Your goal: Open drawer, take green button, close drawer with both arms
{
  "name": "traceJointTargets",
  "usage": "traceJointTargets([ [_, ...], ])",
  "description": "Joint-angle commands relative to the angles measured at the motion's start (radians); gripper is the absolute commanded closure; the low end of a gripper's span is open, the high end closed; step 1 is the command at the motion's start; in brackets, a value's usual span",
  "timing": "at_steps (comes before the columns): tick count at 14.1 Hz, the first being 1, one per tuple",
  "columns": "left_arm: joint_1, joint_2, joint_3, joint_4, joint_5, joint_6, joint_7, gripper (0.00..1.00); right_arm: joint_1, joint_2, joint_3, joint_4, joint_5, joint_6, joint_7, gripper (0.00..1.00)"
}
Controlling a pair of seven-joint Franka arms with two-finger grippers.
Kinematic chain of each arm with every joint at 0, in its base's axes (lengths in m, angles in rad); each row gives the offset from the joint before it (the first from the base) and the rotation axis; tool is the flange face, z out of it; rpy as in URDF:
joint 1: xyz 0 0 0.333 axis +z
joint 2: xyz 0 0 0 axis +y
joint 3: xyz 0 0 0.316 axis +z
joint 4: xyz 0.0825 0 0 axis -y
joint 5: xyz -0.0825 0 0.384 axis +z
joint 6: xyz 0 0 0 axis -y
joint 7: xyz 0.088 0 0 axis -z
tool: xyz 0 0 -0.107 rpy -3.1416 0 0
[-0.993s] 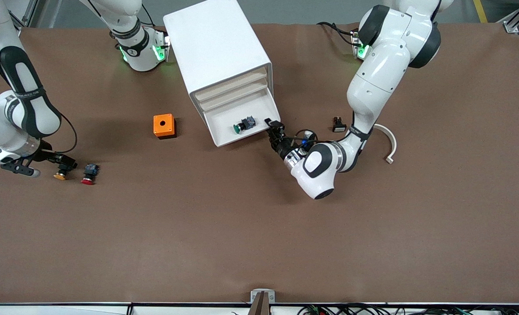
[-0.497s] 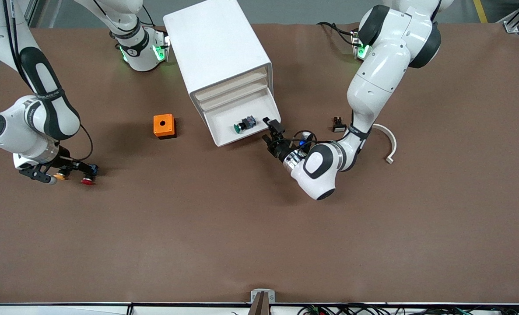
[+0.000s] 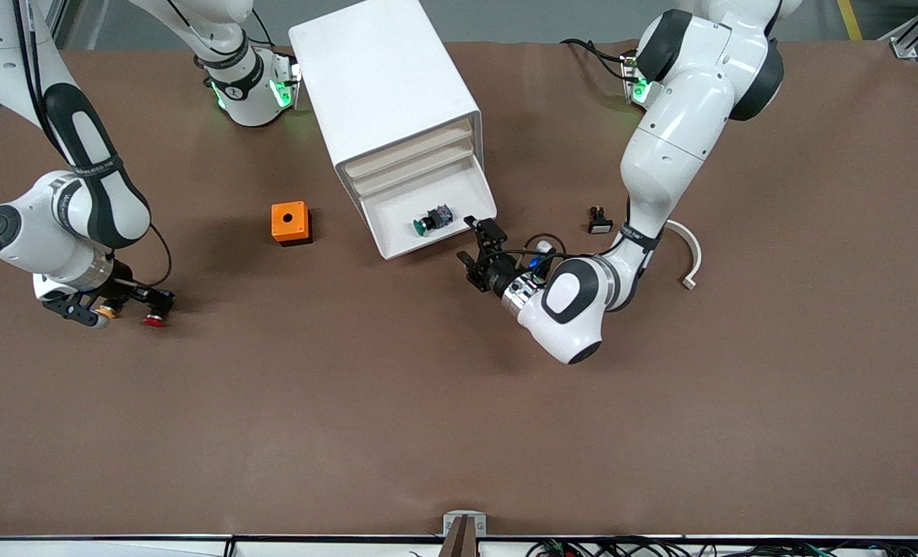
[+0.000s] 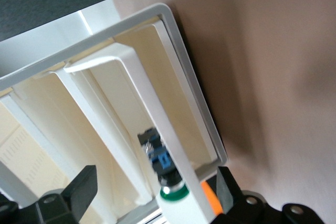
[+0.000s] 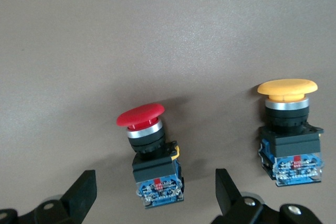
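Observation:
The white cabinet (image 3: 381,77) stands at the table's middle, and its drawer (image 3: 391,224) is pulled out. The green-capped button (image 3: 429,220) lies on its side in the drawer. My left gripper (image 3: 477,252) is open and empty, just off the drawer's front corner toward the left arm's end. In the left wrist view the drawer front (image 4: 152,114) runs between the open fingers (image 4: 84,186), with the green button (image 4: 169,187) inside the drawer. My right gripper (image 3: 153,300) is open over a red-capped button (image 3: 153,319), whose body sits between the fingers (image 5: 84,190).
A yellow-capped button (image 3: 105,312) stands beside the red-capped one (image 5: 147,129), and it also shows in the right wrist view (image 5: 287,109). An orange box (image 3: 289,223) sits beside the cabinet toward the right arm's end. A small black-and-white part (image 3: 599,223) and a white curved piece (image 3: 688,251) lie near the left arm.
My left gripper has drawn back from the drawer's front corner, toward the front camera. My right gripper has moved from over the yellow-capped button to over the red-capped one.

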Motion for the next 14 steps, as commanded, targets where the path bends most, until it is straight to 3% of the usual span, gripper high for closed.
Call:
traceJointTargets([
  [1, -0.001, -0.011, 0.028, 0.019, -0.013, 0.015, 0.109, 0.00, 0.008, -0.038, -0.003, -0.036, 0.004, 0.001, 0.016, 0.00],
  [5, -0.005, -0.048, 0.100, 0.020, -0.005, 0.075, 0.350, 0.00, 0.039, -0.095, 0.003, -0.046, 0.004, -0.068, 0.108, 0.00],
  [7, -0.010, -0.075, 0.143, 0.017, 0.012, 0.078, 0.522, 0.00, 0.122, -0.164, 0.001, -0.041, 0.004, -0.170, 0.261, 0.00],
  [10, 0.007, -0.097, 0.147, 0.015, 0.153, 0.077, 0.765, 0.00, 0.242, -0.238, 0.003, -0.027, 0.004, -0.272, 0.479, 0.00],
  [14, 0.093, -0.108, 0.186, 0.012, 0.291, 0.081, 1.124, 0.00, 0.476, -0.258, 0.004, 0.023, 0.004, -0.320, 0.902, 0.00],
])
